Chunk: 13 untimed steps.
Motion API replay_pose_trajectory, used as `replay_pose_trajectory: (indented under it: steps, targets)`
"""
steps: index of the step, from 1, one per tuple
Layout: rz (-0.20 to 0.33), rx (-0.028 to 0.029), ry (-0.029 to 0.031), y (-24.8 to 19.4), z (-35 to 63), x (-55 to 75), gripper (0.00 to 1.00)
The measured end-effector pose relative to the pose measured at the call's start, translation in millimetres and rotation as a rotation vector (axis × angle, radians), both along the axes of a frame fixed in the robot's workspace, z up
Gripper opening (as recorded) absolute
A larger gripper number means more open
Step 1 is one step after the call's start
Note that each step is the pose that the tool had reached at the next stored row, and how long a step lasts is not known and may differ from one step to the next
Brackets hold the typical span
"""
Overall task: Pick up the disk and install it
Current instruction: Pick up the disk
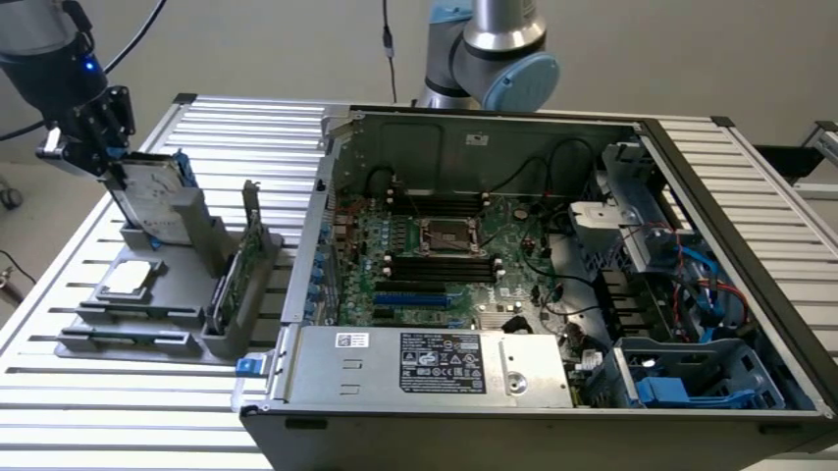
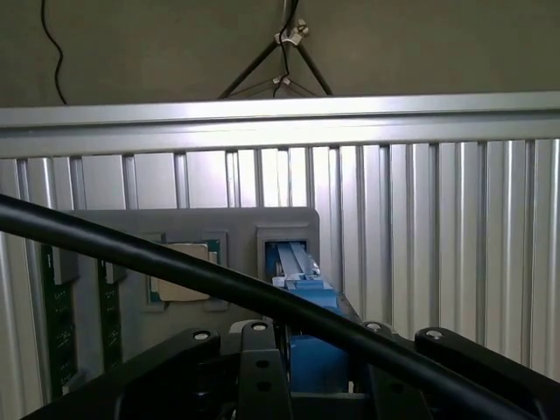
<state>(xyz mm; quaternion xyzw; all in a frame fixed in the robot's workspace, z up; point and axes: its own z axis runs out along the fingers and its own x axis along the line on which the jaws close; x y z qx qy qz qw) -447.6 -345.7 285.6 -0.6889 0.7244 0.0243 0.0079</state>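
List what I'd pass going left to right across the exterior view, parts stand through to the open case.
disk → green circuit card → processor socket → blue drive bay. The small chip is left out, as it sits below the disk in the same stretch.

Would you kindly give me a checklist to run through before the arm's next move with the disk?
1. Tool at disk top edge: ok.
2. Disk free of grey holder: not ok, lower end in slot.
3. Computer case open: ok.
4. Blue drive bay free: cannot tell.
5. Black cable clear of tool: cannot tell.
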Motion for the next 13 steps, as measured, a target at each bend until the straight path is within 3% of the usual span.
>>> replay_pose_trajectory:
  steps: [4,13]
  targets:
    - [0.000,0.0001,-0.0042,-0.3,-0.2,-4.4,0.34]
    - [0.000,-0.0001,-0.0051,-2.2,-0.1,-4.9,0.33]
